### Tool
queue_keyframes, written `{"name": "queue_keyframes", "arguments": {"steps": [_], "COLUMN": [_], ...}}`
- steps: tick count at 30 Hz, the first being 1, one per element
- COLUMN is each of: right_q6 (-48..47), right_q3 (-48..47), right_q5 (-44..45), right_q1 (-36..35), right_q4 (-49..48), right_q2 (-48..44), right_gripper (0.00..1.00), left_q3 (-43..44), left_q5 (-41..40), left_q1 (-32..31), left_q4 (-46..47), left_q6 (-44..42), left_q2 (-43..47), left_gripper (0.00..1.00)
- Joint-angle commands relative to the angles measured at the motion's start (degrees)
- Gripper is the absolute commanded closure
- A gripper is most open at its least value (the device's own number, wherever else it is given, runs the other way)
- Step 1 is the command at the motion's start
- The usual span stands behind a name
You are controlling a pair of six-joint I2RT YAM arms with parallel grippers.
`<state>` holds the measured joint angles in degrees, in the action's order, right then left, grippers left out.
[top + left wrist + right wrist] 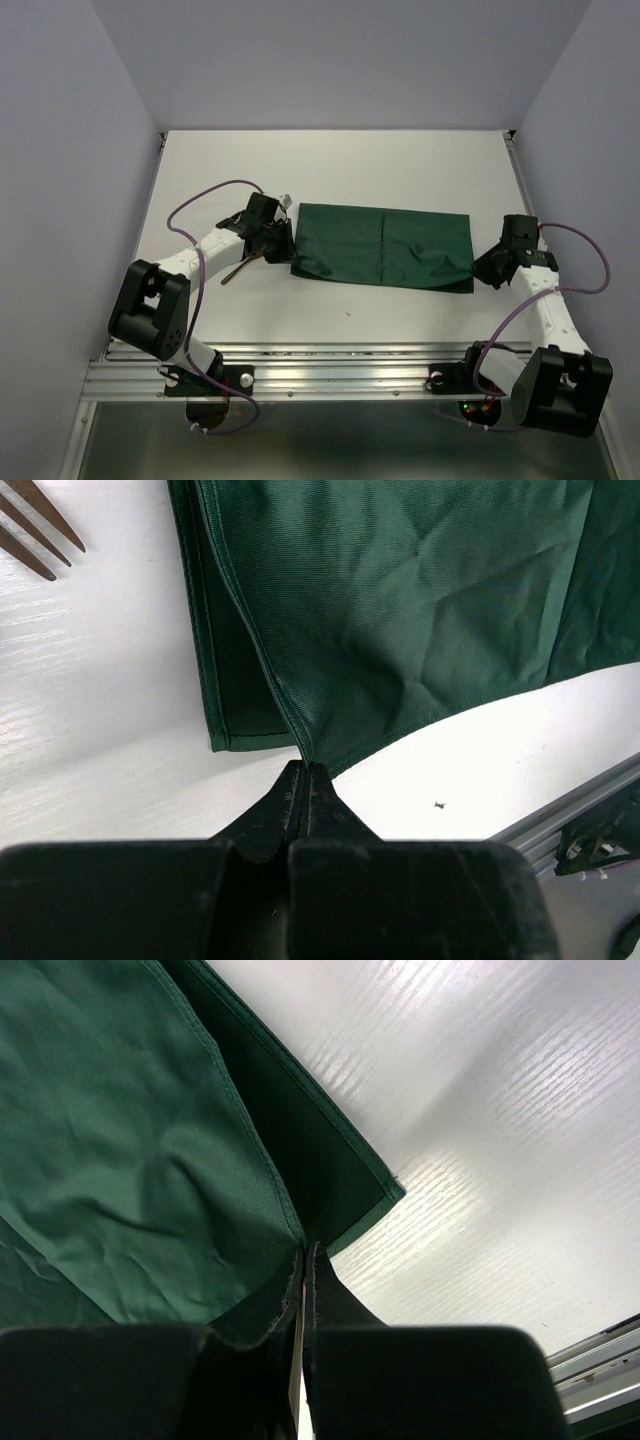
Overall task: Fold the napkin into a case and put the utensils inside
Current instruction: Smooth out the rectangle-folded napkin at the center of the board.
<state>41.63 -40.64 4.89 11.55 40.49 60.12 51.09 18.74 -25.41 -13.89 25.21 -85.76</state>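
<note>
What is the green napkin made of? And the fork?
The napkin looks like woven cloth, matte: fine ribbed weave, soft creases, stitched hems. The fork looks like wood, reddish-brown and dull; only its tines show up close, so that is less sure.

Plain dark green napkin (385, 245), brown fork (42, 510), white table (300, 170).

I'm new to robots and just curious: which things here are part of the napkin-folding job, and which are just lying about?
Part of the job: green napkin; left tool and right tool, each pinching a napkin corner.
Just there: wooden fork; small dark speck on the table; metal rail.
</note>
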Motion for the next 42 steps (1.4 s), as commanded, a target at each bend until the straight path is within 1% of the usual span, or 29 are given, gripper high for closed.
{"name": "queue_keyframes", "arguments": {"steps": [1, 9, 17, 28, 32, 34, 35, 36, 37, 38, 39, 40, 41, 42], "right_q6": [0.6, 0.7, 1.4, 3.4, 3.7, 3.6, 3.5, 3.4, 3.3, 3.3, 3.3, 3.3, 3.3, 2.9], "right_q3": [0.0, -1.3, 0.4, 0.4, 0.8, 0.7, 0.6, 0.5, 0.4, 0.3, 0.3, 0.3, 0.2, 0.2], "right_q5": [0.5, 1.7, 0.9, 4.2, 3.5, 3.2, 3.1, 3.2, 3.1, 3.3, 3.4, 3.6, 3.8, 4.2], "right_q1": [0.1, 0.1, 0.1, 0.1, 0.1, 0.1, 0.1, 0.1, 0.1, 0.1, 0.1, 0.1, 0.1, 0.1], "right_q4": [-0.4, 0.0, 0.3, 1.3, 1.3, 1.4, 1.4, 1.3, 1.4, 1.3, 1.3, 1.3, 1.0, 0.6], "right_q2": [-0.5, -2.5, -3.2, -5.5, -4.4, -3.6, -3.4, -3.4, -3.3, -3.4, -3.5, -3.4, -3.4, -3.3], "right_gripper": [0.99, 0.99, 0.99, 0.99, 0.99, 0.87, 0.78, 0.64, 0.58, 0.39, 0.38, 0.25, 0.24, 0.24], "left_q3": [-1.1, 0.1, -1.8, -2.7, -3.3, -3.3, -3.2, -2.9, -2.8, -2.5, -2.1, -1.2, -0.6, 1.0], "left_q5": [0.8, -0.3, 0.2, 0.2, 0.8, 0.2, -0.2, -0.8, -1.1, -1.3, -1.4, -1.9, -2.4, -3.1], "left_q1": [-0.2, -0.2, -0.2, -0.2, -0.2, -0.2, -0.2, -0.2, -0.2, -0.2, -0.2, -0.2, -0.2, -0.2], "left_q4": [1.2, 0.0, 0.4, 0.4, 0.8, 0.4, 0.2, -0.3, -0.4, -0.8, -1.0, -1.1, -1.4, -1.9], "left_q6": [0.3, -0.3, -0.3, -0.3, -0.7, -1.1, -1.3, -1.4, -1.4, -1.3, -1.4, -1.7, -1.9, -2.1], "left_q2": [0.4, 1.5, 1.1, 1.2, 0.7, 0.3, 0.2, -0.1, -0.2, -0.2, -0.3, -0.3, -0.3, -0.5], "left_gripper": [1.0, 1.0, 1.0, 1.0, 1.0, 1.0, 0.91, 0.86, 0.79, 0.61, 0.55, 0.49, 0.4, 0.35]}}
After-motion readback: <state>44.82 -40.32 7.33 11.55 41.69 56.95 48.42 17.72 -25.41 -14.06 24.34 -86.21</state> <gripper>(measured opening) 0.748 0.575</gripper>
